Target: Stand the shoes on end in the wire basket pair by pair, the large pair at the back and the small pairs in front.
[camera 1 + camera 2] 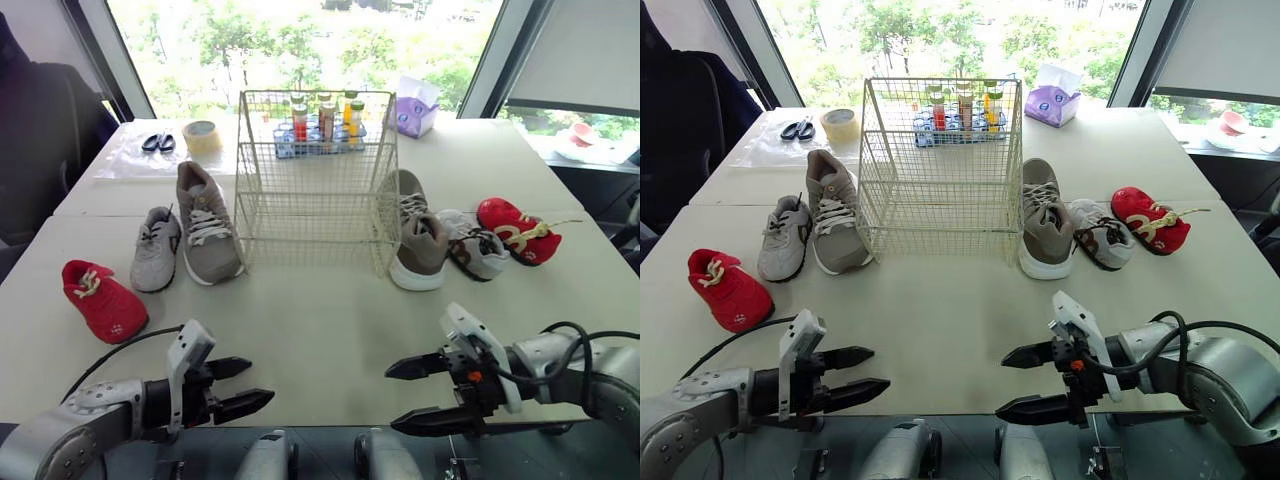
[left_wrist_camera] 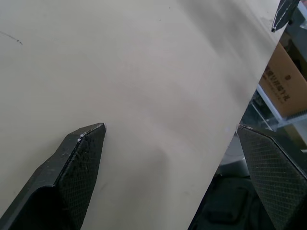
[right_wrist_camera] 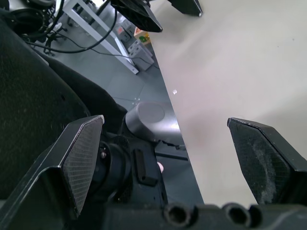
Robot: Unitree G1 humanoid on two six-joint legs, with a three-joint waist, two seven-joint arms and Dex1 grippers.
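1. We see the left end effector point(image 1: 258, 382) and the right end effector point(image 1: 392, 398) over the near edge of the surface point(image 1: 320, 320), each with its fingers spread apart.
2. The wire basket point(image 1: 315, 215) stands mid-surface.
3. Left of it lie the left taupe shoe point(image 1: 207, 222) just beside the basket, the left grey shoe point(image 1: 156, 248), then the left red shoe point(image 1: 103, 299).
4. Right of it lie the right taupe shoe point(image 1: 415, 240), the right grey shoe point(image 1: 474, 247) and the right red shoe point(image 1: 517, 230).

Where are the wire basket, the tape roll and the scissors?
wire basket point(image 1: 315, 215), left eye view, on its front wire wall.
tape roll point(image 1: 202, 137), left eye view, on its outer side.
scissors point(image 1: 158, 142), left eye view, on the dark handles.
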